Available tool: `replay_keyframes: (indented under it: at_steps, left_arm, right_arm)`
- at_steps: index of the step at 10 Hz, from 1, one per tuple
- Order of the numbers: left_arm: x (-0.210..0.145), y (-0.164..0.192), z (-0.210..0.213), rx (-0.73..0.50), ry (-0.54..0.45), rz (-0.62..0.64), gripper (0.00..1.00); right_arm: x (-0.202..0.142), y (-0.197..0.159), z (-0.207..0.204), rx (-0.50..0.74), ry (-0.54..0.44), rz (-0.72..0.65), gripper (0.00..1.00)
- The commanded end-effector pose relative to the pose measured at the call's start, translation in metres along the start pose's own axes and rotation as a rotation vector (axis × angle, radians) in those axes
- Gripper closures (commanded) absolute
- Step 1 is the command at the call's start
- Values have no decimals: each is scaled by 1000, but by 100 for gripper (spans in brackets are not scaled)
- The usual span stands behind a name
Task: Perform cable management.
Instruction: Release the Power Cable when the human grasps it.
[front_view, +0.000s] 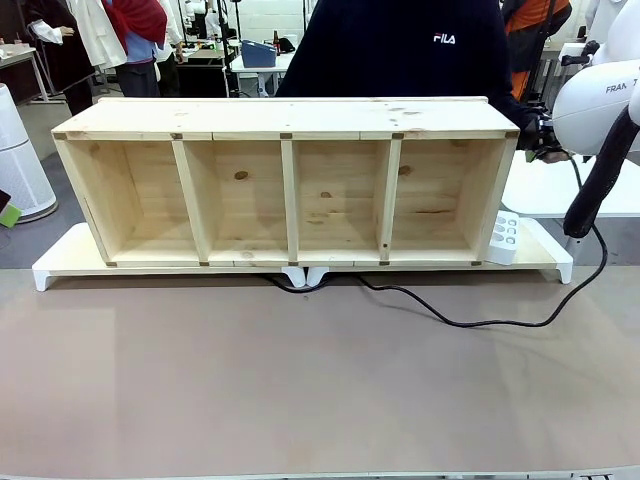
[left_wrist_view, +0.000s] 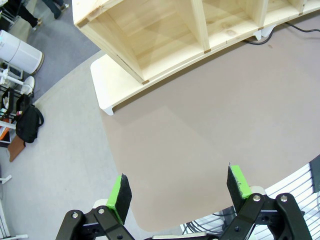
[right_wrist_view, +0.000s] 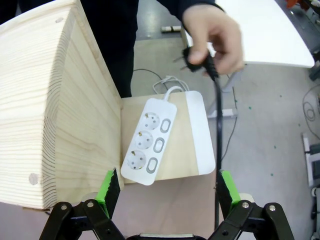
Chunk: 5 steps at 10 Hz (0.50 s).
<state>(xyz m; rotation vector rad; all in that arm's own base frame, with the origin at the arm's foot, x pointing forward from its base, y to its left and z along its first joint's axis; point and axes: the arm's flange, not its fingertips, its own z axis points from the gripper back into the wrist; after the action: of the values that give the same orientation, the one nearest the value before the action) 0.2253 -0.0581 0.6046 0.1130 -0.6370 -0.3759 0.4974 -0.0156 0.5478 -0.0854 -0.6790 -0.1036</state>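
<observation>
Right end effector (right_wrist_view: 167, 192) stands open and empty above the power strip (right_wrist_view: 150, 140), with the cable (right_wrist_view: 218, 130) running lengthwise just inside its far-side finger up to the plug in the person's hand (right_wrist_view: 214, 35) ahead. Left end effector (left_wrist_view: 180, 192), also open, hangs well apart over bare worktop (left_wrist_view: 200, 125), so the right arm is the nearer.

black cable (front_view: 470, 321), white power strip (right_wrist_view: 149, 141)

Right arm (front_view: 600, 100): glossy white rounded housing with partial grey lettering, carrying a black ribbed hose (front_view: 598, 180). Left end effector (left_wrist_view: 180, 192) and right end effector (right_wrist_view: 165, 187): black linkage fingers with silver screws and green pads. Person (front_view: 400, 45): dark sweatshirt with white "FILA" print.
</observation>
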Motion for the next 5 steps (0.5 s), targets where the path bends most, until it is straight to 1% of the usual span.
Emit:
replay_keyframes:
  at_steps: [1,5]
  left_arm:
    - [-1,0,0,-5,-1,0,0]
    - [-1,0,0,-5,-1,0,0]
  right_arm:
    - [0,0,-1,7,5,-11,0]
    - [0,0,-1,7,5,-11,0]
